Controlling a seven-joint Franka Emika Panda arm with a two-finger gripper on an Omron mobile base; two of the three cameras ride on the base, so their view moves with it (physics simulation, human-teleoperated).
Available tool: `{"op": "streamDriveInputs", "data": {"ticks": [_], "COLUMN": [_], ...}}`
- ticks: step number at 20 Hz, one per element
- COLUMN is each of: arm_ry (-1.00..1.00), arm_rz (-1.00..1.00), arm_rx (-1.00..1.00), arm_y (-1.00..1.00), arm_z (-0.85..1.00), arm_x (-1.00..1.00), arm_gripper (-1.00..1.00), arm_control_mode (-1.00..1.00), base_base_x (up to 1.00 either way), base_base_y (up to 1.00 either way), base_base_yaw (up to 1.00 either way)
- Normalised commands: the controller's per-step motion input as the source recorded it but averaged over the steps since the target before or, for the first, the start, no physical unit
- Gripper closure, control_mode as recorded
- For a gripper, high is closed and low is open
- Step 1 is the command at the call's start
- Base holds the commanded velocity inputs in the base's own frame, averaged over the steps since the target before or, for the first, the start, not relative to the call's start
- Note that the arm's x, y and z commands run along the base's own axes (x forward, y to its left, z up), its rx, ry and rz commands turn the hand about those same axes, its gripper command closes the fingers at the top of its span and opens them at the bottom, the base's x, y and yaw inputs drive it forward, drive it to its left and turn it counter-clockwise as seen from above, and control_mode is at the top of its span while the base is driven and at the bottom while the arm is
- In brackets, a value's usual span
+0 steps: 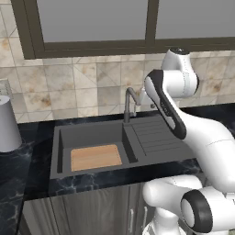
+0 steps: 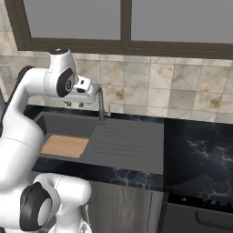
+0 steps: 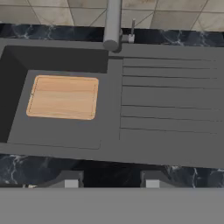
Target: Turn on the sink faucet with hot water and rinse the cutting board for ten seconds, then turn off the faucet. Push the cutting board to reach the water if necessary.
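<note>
Above the sink's front edge, gripper (image 3: 108, 183) hangs in the air in front of the faucet, looking down over the basin. Its two finger tips (image 3: 70, 179) stand with a wide gap between them; nothing sits between them, so: open, empty. Not touching faucet or board.

Sink faucet (image 1: 129, 105): dark grey post at the back rim, between basin and drainboard, spout arm angled forward toward the camera in the hand view. Small side lever (image 3: 131, 29) just right of the post, upright. No stream visible under the spout.

Cutting board (image 3: 63, 97): light-tan, lies flat on the basin floor, toward the back part of the bowl, well apart from the spout end.

Sink (image 1: 151, 137): dark grey, ribbed drainboard to the right of the bowl, set in black marbled countertop (image 2: 195, 150).

Grey cylindrical container (image 1: 7, 124) stands on the counter far left. Tiled wall and window behind.
</note>
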Motion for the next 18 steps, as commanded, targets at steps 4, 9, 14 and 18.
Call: {"op": "streamDriveInputs", "data": {"ticks": [4,9,14,18], "arm_ry": [-0.01,0.00,0.00,0.04], "arm_rz": [-0.05,-0.10,-0.08,-0.02], "arm_rx": [0.00,0.00,0.00,0.00], "arm_y": [0.08,0.07,0.04,0.00], "arm_z": [0.00,0.00,0.00,0.00], "arm_x": [0.20,0.67,0.79,0.59], "arm_gripper": [-1.00,-1.00,-1.00,-1.00], "arm_control_mode": [-1.00,-1.00,-1.00,-1.00], "base_base_x": [0.00,0.00,0.00,0.00], "base_base_y": [0.00,0.00,0.00,0.00], "base_base_yaw": [0.00,0.00,0.00,0.00]}}
